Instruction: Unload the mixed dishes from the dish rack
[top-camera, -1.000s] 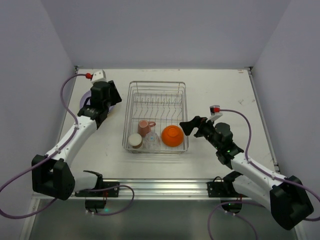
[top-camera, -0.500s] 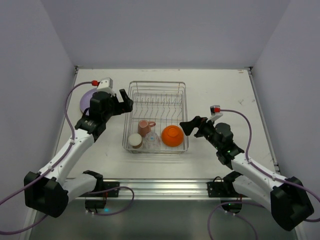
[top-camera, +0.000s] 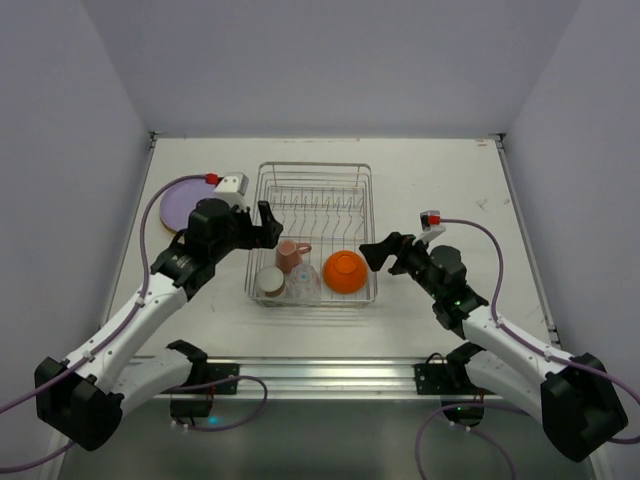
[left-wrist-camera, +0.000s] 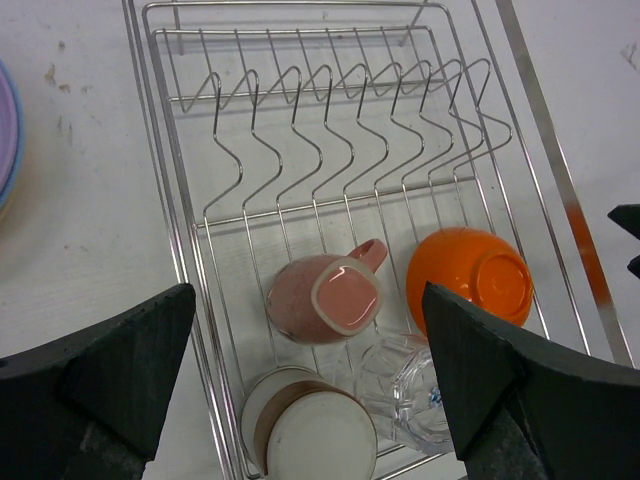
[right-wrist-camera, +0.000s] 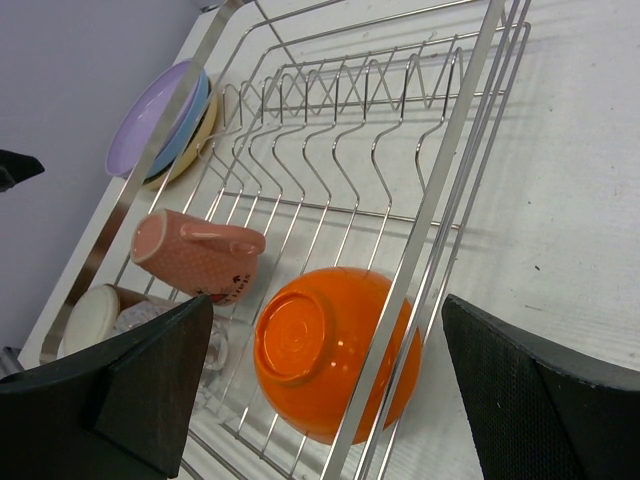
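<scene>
Wire rack (top-camera: 310, 205) w/ glossy orange bowl (left-wrist-camera: 470, 275), pink mug (left-wrist-camera: 325, 298); L end effector (left-wrist-camera: 308, 335), R end effector (right-wrist-camera: 325, 360) both apart.

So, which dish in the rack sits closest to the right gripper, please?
The orange bowl, upside down; the pink mug, cream cup and clear glass lie further left.
</scene>
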